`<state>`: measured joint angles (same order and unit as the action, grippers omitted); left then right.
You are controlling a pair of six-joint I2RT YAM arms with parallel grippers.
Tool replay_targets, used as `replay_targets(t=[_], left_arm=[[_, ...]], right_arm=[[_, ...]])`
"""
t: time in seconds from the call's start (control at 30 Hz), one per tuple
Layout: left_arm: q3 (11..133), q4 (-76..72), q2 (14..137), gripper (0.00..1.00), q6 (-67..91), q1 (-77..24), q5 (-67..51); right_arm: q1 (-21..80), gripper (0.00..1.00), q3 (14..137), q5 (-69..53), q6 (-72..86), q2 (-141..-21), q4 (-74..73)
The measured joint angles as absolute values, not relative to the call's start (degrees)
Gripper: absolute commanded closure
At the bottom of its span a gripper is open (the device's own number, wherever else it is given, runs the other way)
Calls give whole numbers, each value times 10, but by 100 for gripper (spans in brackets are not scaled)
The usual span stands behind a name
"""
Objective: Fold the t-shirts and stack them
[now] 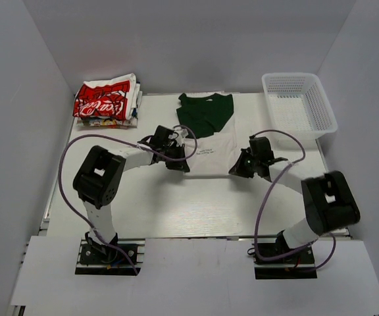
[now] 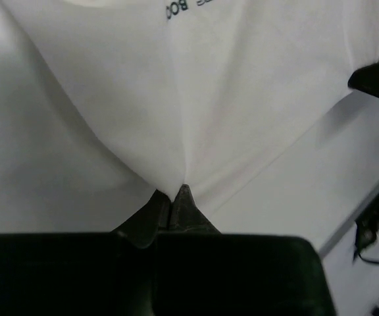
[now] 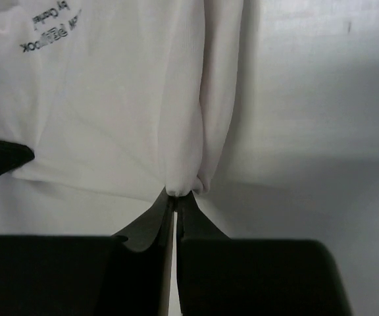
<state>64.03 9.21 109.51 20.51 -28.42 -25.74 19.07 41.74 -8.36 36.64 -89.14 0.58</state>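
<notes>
where left hand point(image 2: 177, 196) and right hand point(image 3: 177, 199) pinch, the tee point(image 1: 210, 150) puckers.

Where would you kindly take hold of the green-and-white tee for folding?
Grip the tee by its two near corners, from the arms' side: that white edge is the nearest to them. The left gripper and right gripper are shut on those corners.

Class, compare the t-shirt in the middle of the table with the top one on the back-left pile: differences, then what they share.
The middle t-shirt is white and dark green; the pile's top t-shirt shows bold red print. The middle t-shirt lies alone; the pile's top t-shirt is folded and stacked. The left end effector and right end effector pinch the middle t-shirt; the pile's top t-shirt is untouched. Both are partly white.
</notes>
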Motion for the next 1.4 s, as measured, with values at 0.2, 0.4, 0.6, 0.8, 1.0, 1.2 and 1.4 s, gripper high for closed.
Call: replay_targets(t=[0.2,0.4,0.6,0.8,1.0,1.2,1.4], left_arm=[[574,165,945,99,220,-321,-301],[555,187,778,99,267,-354,-340],[575,211,726,99,288,-367,-335],[601,260,741,100,314,-368,-279],[627,290,748,100,346,-361,-213],[639,301,773,100,364,-356,-165],[679,316,832,100,376,-343,-119]], right_arm=[[210,100,352,-109,350,-667,-109],[226,100,402,-115,340,-508,-239],[230,100,458,-116,340,-468,-279],[230,100,491,-106,341,-504,-286],[230,100,526,-96,341,-561,-275],[229,100,585,-85,340,-668,-251],[229,100,648,-72,336,-765,-237]])
